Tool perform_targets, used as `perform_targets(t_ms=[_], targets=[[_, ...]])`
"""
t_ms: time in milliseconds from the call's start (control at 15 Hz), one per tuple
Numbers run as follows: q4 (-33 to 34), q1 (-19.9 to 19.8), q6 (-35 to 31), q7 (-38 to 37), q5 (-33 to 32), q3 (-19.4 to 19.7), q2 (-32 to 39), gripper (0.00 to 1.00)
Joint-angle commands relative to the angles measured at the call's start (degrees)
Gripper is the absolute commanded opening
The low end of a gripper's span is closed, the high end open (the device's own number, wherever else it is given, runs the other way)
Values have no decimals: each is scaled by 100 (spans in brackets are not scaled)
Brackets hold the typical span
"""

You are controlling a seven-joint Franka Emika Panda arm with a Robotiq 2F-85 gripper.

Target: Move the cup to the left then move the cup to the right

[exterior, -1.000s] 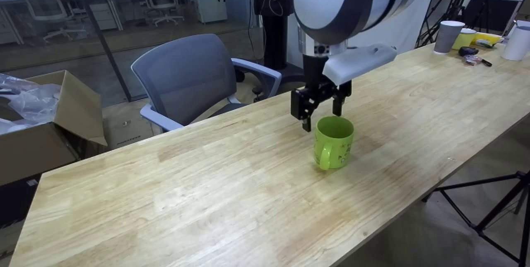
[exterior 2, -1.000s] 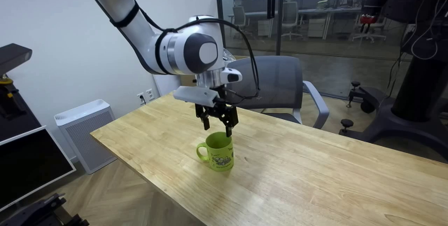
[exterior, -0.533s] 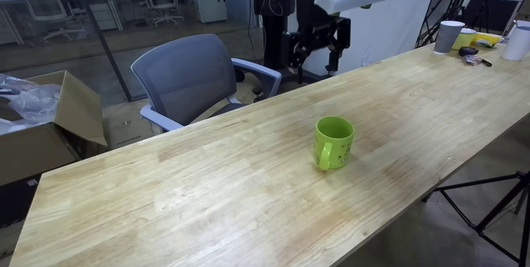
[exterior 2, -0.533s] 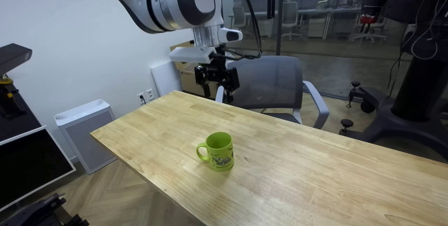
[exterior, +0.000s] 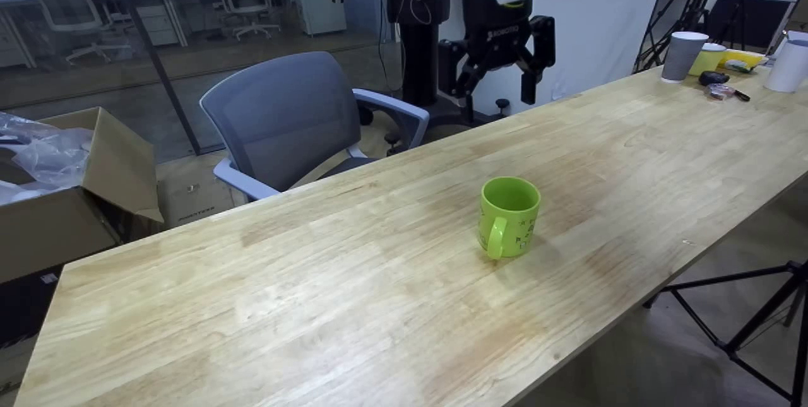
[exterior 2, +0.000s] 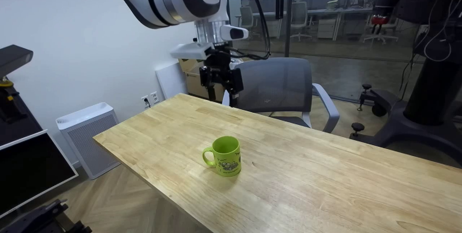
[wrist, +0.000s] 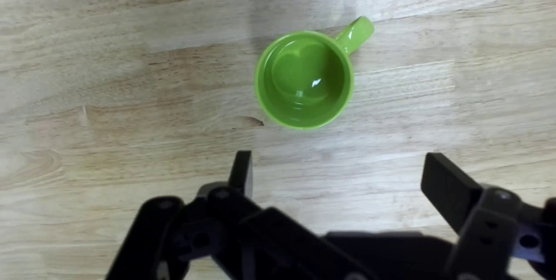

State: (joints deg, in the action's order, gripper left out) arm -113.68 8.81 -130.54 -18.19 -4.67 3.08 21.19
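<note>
1. Beyond the pale wooden table [exterior: 303, 306], note a gray mesh chair [exterior: 287, 110] at ten o'clock from the green cup [exterior: 508, 218] in an exterior view, counting twelve as straight up in any picture.
2. Find the cup upright on the table; in the wrist view, with its handle [wrist: 357, 34] between one and two o'clock.
3. Find the gripper [wrist: 336, 158] at twelve o'clock from the cup in both exterior views, up off the table and well apart from it, with fingers [wrist: 449, 189] spread wide and nothing held.
4. Judge as readiness for a grasp; impossible to tell from this moment whether to go left or right next.
5. To start well, probably correct toward eleven o'clock in the wrist view, rechecking alignment on the way down.
6. Close along the nine-to-three line, keeping the handle out of the pinch; rotate slightly in case of conflict.
7. Squeeze just enough; expect the cup to be smooth, perhaps slippery.
8. Carry low and level, set down fully, then release evenly and back off straight upward to avoid tipping.
</note>
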Motion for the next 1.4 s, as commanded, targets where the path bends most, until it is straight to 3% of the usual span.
perform_targets(t_ms=[0,1000,1333], targets=[[-192,14,97,-379,-92,-39,-16,100],[-526,72,-576,-382,4,-52,776,100],[-751,121,-1323,-260,-38,-55,924,100]])
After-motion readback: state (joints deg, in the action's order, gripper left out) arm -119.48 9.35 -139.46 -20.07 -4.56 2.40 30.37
